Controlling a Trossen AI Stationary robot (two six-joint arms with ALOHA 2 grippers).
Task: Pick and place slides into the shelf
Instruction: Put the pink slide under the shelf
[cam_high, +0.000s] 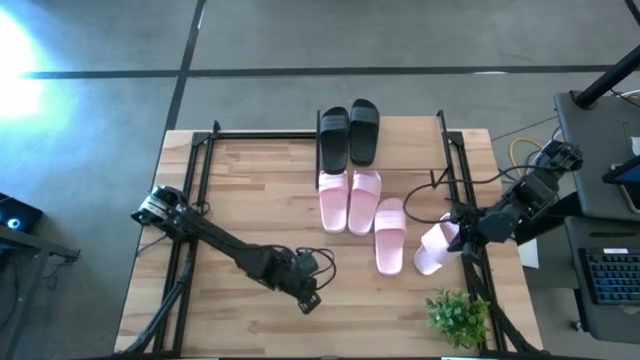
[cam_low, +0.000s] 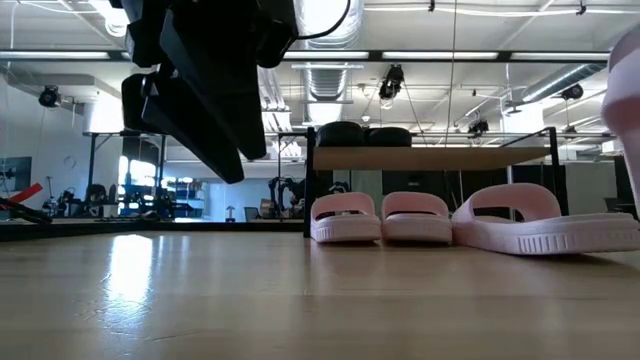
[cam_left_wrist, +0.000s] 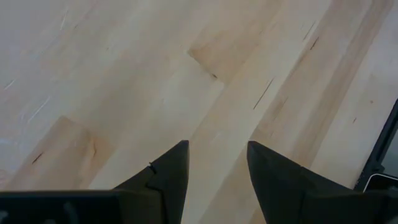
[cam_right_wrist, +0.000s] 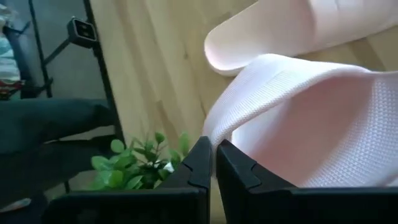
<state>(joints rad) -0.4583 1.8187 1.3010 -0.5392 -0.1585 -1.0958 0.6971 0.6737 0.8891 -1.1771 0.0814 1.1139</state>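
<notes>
Right gripper pinching the strap edge of a pink slide, fingers nearly closed on it, holding it tilted by the table's right edge near the plant. Lying just beside it, another pink slide. Sitting under the shelf, a pink pair; resting on its plank, a black pair. Left gripper hovering over bare table, fingers parted, gripping nothing.
</notes>
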